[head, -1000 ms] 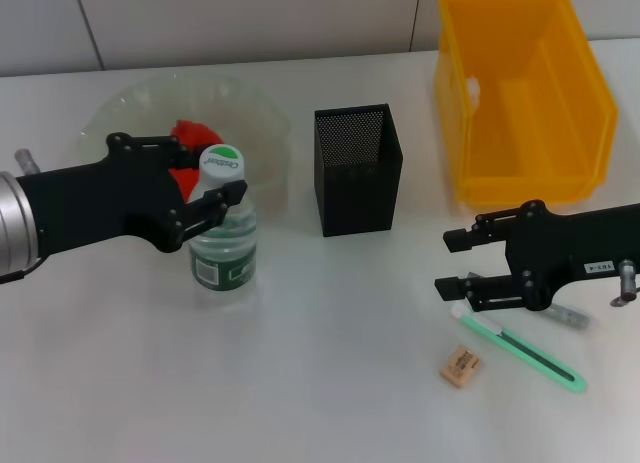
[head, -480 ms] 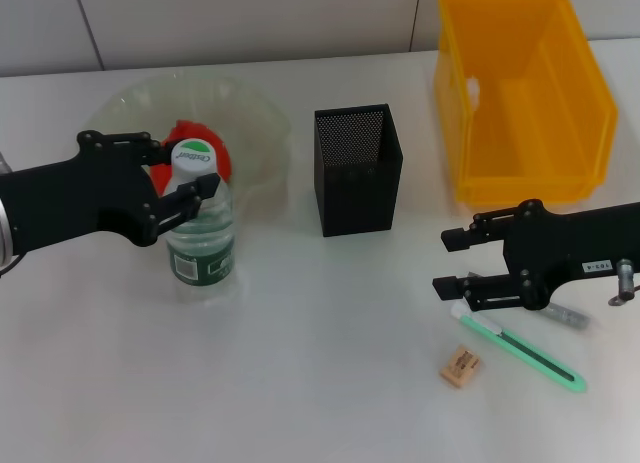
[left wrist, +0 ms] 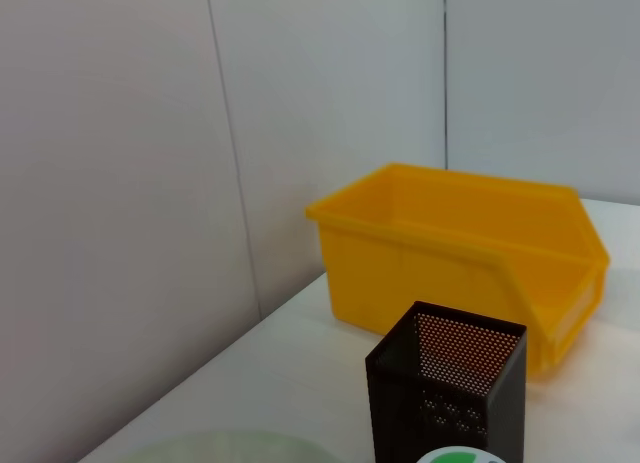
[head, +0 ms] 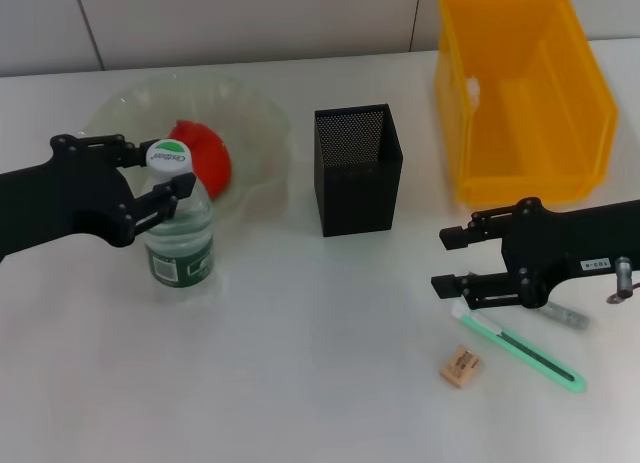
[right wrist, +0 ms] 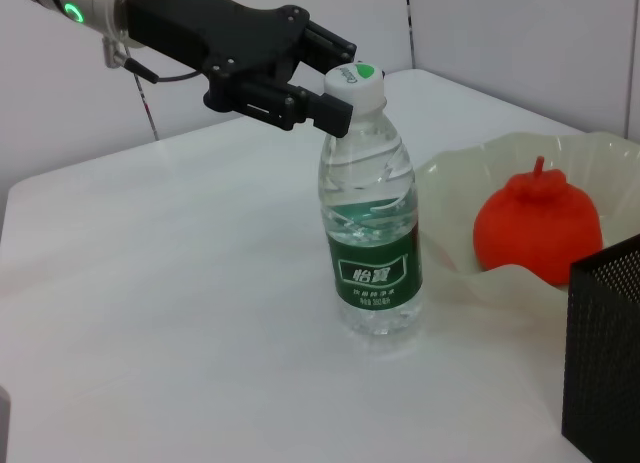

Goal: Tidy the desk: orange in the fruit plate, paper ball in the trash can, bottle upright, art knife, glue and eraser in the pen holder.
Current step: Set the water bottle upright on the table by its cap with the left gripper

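Note:
The clear bottle (head: pixel 181 233) with its green label stands upright on the white desk (head: pixel 300 383), just in front of the fruit plate (head: pixel 262 123). My left gripper (head: pixel 168 166) is shut on its neck under the cap, as the right wrist view shows at the bottle (right wrist: pixel 375 243) and left gripper (right wrist: pixel 330 83). The orange (head: pixel 203 155) lies in the plate. My right gripper (head: pixel 452 260) hangs open above the desk at the right. Just in front of it lies the mint-green art knife (head: pixel 523 349), with the tan eraser (head: pixel 460 366) beside it. The grey glue (head: pixel 567 316) pokes out from under that gripper. The paper ball (head: pixel 472 87) shows white inside the bin.
The black mesh pen holder (head: pixel 358 169) stands at mid-desk. The yellow trash can (head: pixel 530 123) sits at the back right. A wall runs close behind the desk.
My left gripper has carried the bottle to the left, uncovering the orange in the plate. The right arm has not moved.

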{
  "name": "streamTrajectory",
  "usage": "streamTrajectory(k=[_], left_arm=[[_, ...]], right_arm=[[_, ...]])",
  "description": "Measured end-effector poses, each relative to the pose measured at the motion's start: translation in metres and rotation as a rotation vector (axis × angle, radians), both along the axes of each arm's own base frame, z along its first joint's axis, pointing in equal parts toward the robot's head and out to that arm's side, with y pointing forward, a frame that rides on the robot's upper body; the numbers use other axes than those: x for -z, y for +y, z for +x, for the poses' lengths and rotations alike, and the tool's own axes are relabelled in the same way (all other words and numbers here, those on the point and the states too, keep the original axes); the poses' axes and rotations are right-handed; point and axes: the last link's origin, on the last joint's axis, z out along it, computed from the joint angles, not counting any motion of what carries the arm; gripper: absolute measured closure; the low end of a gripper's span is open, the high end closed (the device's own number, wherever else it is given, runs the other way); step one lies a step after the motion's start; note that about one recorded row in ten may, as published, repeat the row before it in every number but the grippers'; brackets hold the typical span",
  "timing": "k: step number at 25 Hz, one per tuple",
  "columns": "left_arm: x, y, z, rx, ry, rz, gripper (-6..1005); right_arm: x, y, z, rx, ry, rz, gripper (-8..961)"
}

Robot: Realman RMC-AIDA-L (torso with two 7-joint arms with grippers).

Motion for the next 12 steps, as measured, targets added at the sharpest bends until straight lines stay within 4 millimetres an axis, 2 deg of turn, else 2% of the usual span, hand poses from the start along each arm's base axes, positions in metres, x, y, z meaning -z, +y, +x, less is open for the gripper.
streamTrajectory(k=[12], left_arm=[[-0.0034,0.0018,-0.0042,-0.005,0.005,0.02,481]], right_arm=[[0.0,0.0019,-0.0022,-0.007,-0.001,0.0,335]])
